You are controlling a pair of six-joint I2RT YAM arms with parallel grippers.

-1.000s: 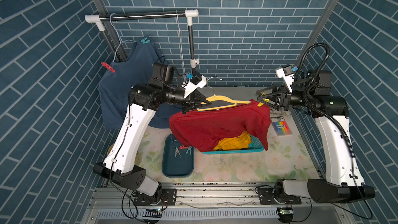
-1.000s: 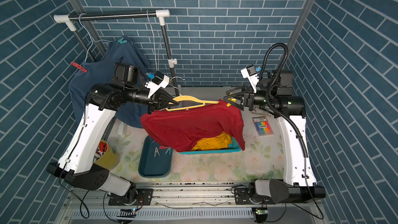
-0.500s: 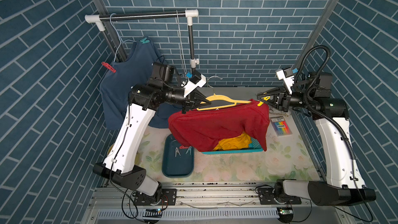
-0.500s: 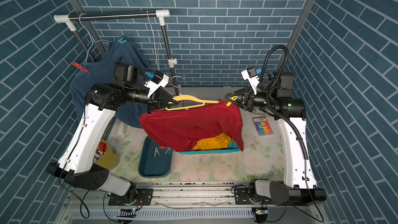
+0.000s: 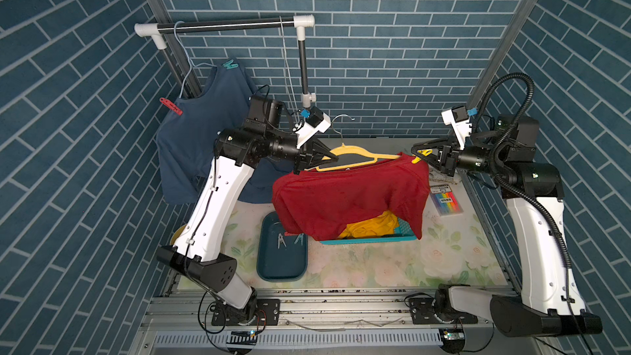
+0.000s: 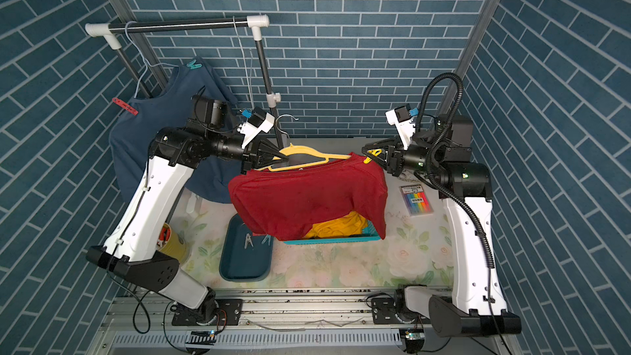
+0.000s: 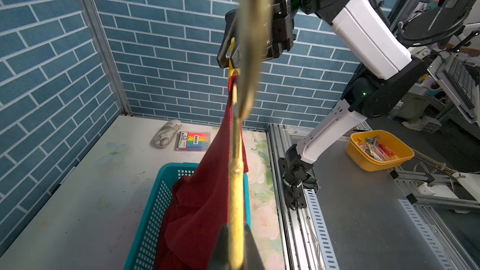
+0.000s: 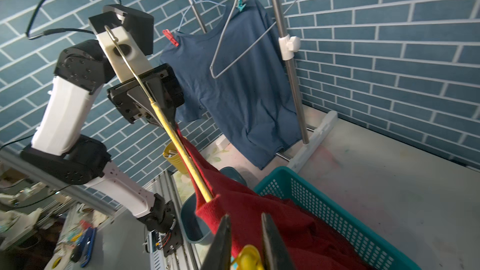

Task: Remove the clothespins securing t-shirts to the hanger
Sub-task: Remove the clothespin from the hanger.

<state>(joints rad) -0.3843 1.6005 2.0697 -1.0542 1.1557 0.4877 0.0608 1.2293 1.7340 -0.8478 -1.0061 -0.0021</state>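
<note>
Read a top view as a clock face centred on the dark red t-shirt [image 5: 348, 199], with the back wall at 12. The right gripper [image 5: 417, 156] sits at 2 o'clock, its jaws narrow, with one finger pressed to each side of the yellow clothespin [image 8: 248, 257]. That clothespin is clipped on the shirt's shoulder at the far end of the yellow hanger [image 8: 181, 151]. Between 11 and 12 o'clock the left gripper [image 5: 333, 157] is clamped tight on the hanger's other end and holds it up above the table. The shirt hangs from both ends of the hanger, and its lower part falls into the teal basket [image 5: 368, 240] at 5 to 6 o'clock. The orange-yellow t-shirt [image 5: 372, 227] lies bunched in that basket. Between 7 and 8 o'clock a dark teal tray [image 5: 280, 264] holds a grey, a pale teal and a red clothespin. A box of coloured pens [image 5: 445, 199] lies flat at 3 o'clock, and a yellow cup [image 6: 172, 242] stands at 8 o'clock behind the left arm. At 10 o'clock the slate blue t-shirt [image 5: 194, 145] hangs on a wire hanger from the rail [image 5: 225, 25]. It has a red clothespin [image 5: 170, 105] at its own 11 o'clock shoulder and a teal clothespin [image 5: 230, 64] at its 1 o'clock shoulder.
</note>
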